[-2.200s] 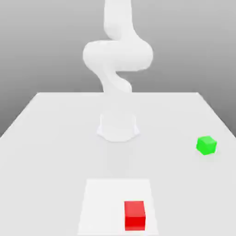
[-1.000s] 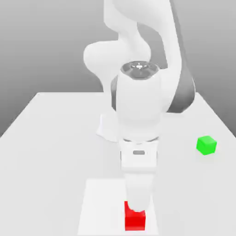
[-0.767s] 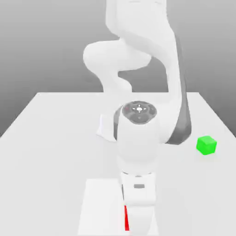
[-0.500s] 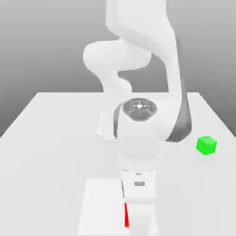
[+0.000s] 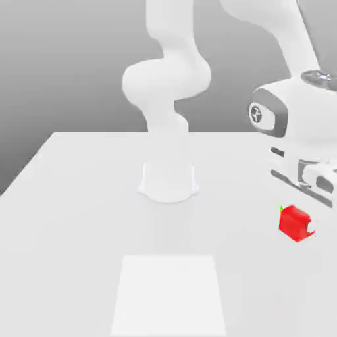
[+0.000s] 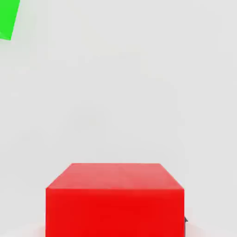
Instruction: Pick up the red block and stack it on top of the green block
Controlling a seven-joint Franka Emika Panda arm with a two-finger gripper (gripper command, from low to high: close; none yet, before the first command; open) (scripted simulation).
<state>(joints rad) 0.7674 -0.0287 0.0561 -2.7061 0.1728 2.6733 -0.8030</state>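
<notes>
Two blocks nearly overlap at the exterior view's right: our gripper (image 5: 304,227) grasps the red block (image 5: 293,222); next we centre it over the green block (image 6: 8,18).

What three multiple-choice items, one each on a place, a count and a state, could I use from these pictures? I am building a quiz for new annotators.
1. Where is the red block in the exterior view?
A. on the pale square near the front edge
B. at that view's right, below the arm's hand
C. beside the arm's base

2. How many blocks can be seen?
A. one
B. two
C. three

3. What state is the red block in?
A. held off the table by the pincer
B. lying loose on the table
C. resting squarely on the green block

Answers:
1 B, it sits under the hand at the right.
2 B, the hand view shows one red and one green.
3 A, it is tilted under the hand, and the hand view shows the green block off to one side of it.
</notes>
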